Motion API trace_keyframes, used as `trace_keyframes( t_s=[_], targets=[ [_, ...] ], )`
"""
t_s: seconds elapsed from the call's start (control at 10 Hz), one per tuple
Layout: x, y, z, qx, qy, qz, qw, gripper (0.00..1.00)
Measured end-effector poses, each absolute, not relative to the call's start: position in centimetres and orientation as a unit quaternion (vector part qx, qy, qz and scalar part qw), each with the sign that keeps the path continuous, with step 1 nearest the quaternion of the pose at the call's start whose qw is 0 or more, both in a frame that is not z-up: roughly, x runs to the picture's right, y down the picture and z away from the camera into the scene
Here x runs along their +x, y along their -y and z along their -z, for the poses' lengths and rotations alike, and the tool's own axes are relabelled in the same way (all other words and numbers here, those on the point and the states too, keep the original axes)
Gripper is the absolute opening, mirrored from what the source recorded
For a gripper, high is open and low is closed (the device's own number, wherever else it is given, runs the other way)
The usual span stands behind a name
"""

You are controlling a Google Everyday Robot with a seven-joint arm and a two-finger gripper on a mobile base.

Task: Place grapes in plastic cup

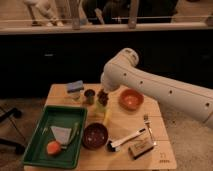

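Observation:
The grapes (pixel 102 94), a dark reddish bunch, are right at the top of the light green plastic cup (pixel 101 107), which stands near the back middle of the wooden table (pixel 160 150). My gripper (pixel 103 91) is at the end of the white arm coming in from the right. It sits directly over the grapes and the cup. I cannot tell whether the grapes hang from the gripper or rest on the cup's rim.
A dark grey-brown cup (pixel 89 96) and a blue sponge (pixel 76 86) stand left of the plastic cup. An orange bowl (pixel 131 99) is to its right and a maroon bowl (pixel 95 135) in front. A green tray (pixel 37 150) holds an orange fruit (pixel 53 147). A fork (pixel 147 122), a brush (pixel 125 140) and a snack bar (pixel 140 149) lie front right.

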State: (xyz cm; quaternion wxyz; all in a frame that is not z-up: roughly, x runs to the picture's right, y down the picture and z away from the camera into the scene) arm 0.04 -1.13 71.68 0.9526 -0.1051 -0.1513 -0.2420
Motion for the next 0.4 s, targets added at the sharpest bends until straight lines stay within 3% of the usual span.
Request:
trace_keyframes(
  t_s=[0.4],
  targets=[
    [-1.2, 2.5, -73.8, -0.111, 0.185, 0.23, 0.949, 0.0]
  ],
)
